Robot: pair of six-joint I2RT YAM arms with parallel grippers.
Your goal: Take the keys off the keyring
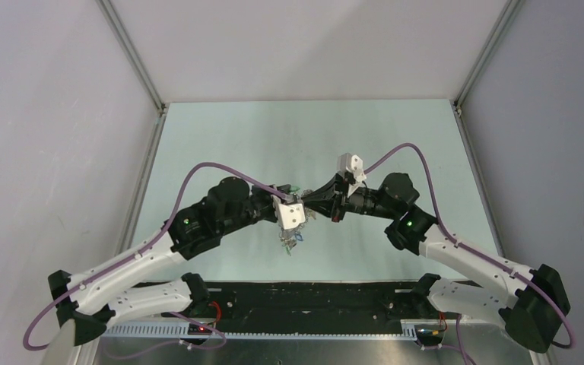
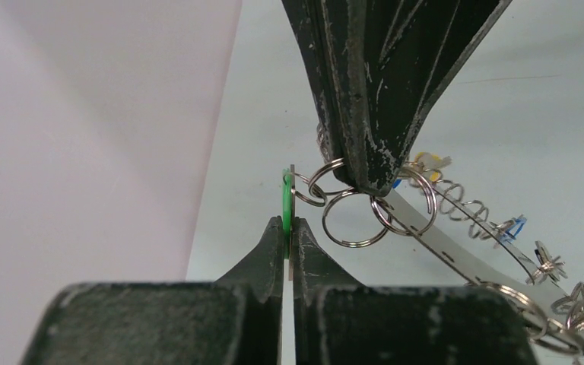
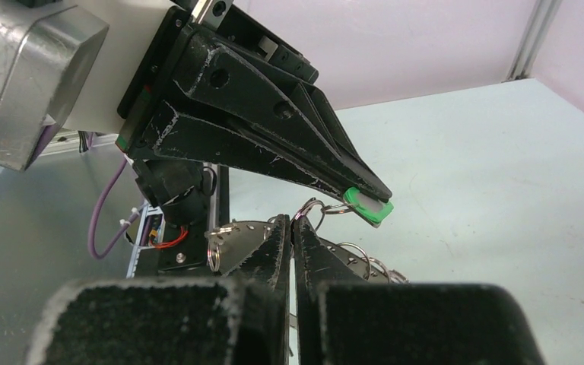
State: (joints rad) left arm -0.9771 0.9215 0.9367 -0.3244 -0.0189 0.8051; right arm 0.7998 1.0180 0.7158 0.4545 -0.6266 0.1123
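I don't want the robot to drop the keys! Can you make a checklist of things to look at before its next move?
1. Left tool shut on the green tag: ok.
2. Right tool shut on the keyring: ok.
3. Green tag off the keyring: not ok, small split rings link them.
4. Split ring's gap turned the right way for sliding off: cannot tell.
5. Dangling keys hanging above the table, not touching it: ok.
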